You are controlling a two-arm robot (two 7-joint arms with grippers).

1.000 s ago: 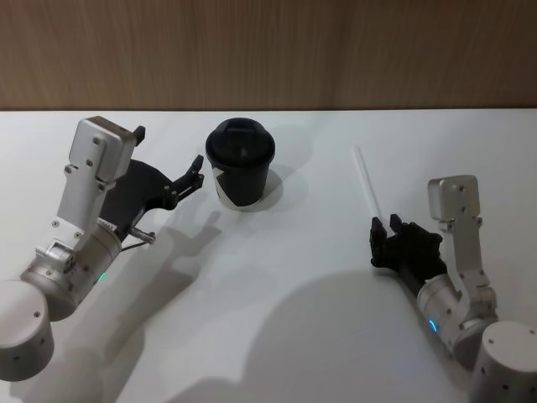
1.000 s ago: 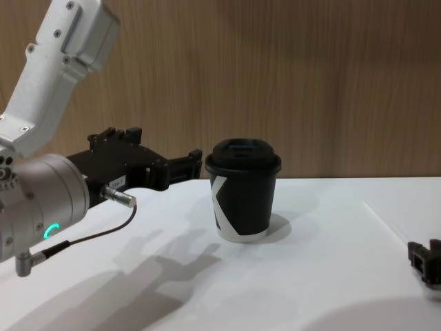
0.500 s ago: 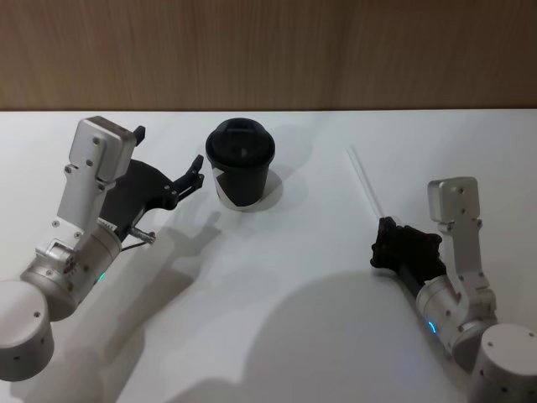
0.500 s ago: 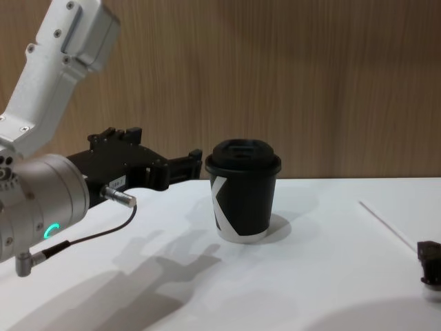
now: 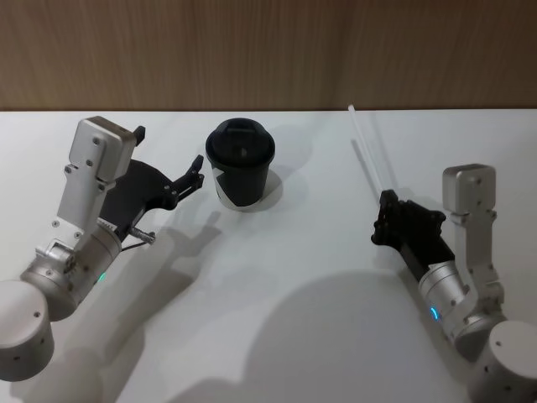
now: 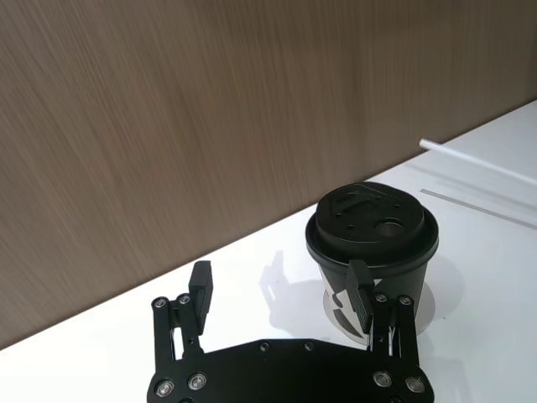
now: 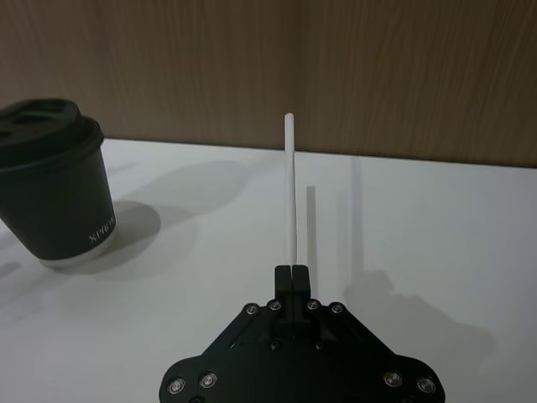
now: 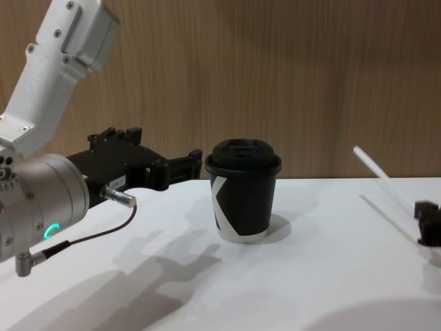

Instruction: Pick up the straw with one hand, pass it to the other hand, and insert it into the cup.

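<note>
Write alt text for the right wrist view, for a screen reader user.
The right gripper, shut on one end of the white straw, holds it pointing away above the white table, its shadow alongside. The black lidded cup stands off to one side, before a wood-panelled wall.

Head cam sits up high, looking forward and down on the white bench (image 5: pixel 277 336), with the wood wall (image 5: pixel 252 50) at the back. Chest cam is much lower and looks flat across the bench, so the cup (image 8: pixel 243 200) shows side-on. Left wrist cam peers out over its own fingers (image 6: pixel 362 290), close to the cup. Right wrist cam looks along the straw (image 7: pixel 291 201) toward the wall. All four catch the cup.
</note>
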